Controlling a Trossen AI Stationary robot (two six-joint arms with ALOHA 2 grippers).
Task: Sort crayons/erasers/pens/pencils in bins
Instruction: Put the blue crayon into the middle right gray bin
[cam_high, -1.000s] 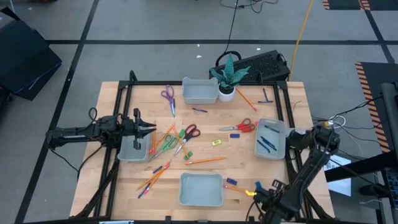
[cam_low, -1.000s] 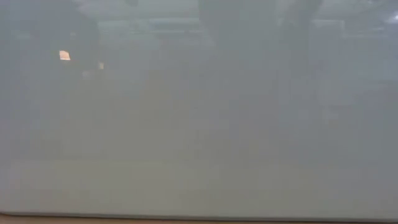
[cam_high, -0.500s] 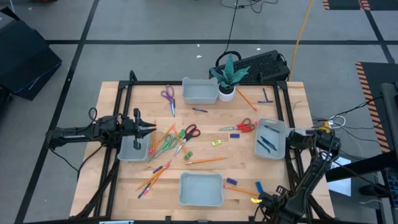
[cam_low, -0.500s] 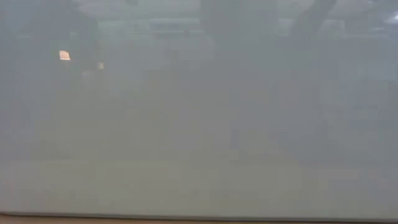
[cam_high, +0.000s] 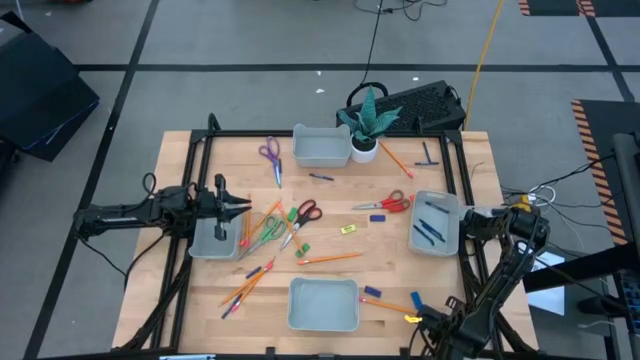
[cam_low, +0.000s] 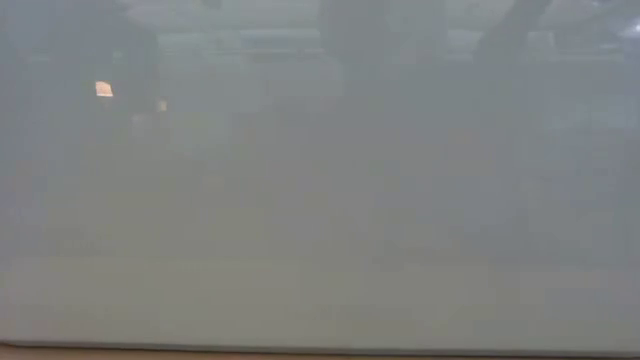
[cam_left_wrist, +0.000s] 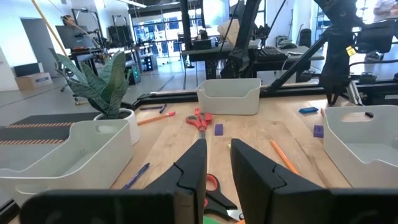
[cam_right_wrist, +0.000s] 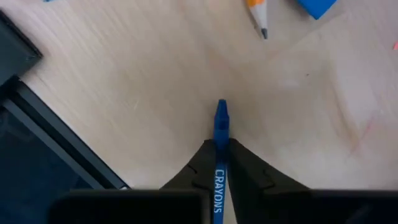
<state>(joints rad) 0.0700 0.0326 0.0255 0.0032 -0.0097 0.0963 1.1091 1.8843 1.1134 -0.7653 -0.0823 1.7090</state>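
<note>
My right gripper (cam_high: 414, 318) is at the table's near right corner, shut on a blue crayon (cam_right_wrist: 220, 134) marked CRAYONS. My left gripper (cam_left_wrist: 217, 149) hovers over the left bin (cam_high: 200, 245), open by a narrow gap with nothing in it. Other bins stand far (cam_high: 320, 147), right (cam_high: 447, 240) and near (cam_high: 323, 305); the right one holds dark pens (cam_high: 428, 230). Orange pencils (cam_high: 330, 258) and small erasers (cam_high: 348, 229) lie on the wood in the middle. A pencil's tip (cam_right_wrist: 259, 25) and a blue eraser (cam_right_wrist: 316, 6) lie just beyond the crayon. My right gripper pinches the crayon's paper-wrapped body (cam_right_wrist: 219, 168) between its two fingers. The crayon lies across the fingers and its tip (cam_right_wrist: 221, 107) sticks out past them. The fingers point down at the table. Whether the tip touches the wood, I cannot tell.
Scissors lie at the far left (cam_high: 270, 153), in the middle (cam_high: 300, 213) and toward the right (cam_high: 390, 203). A potted plant (cam_high: 366, 125) stands beside the far bin. A black frame rail (cam_right_wrist: 56, 149) runs close to my right gripper. The low view shows only grey haze.
My right gripper has come down, shifted a little and shut on the crayon. My left arm has kept still.
</note>
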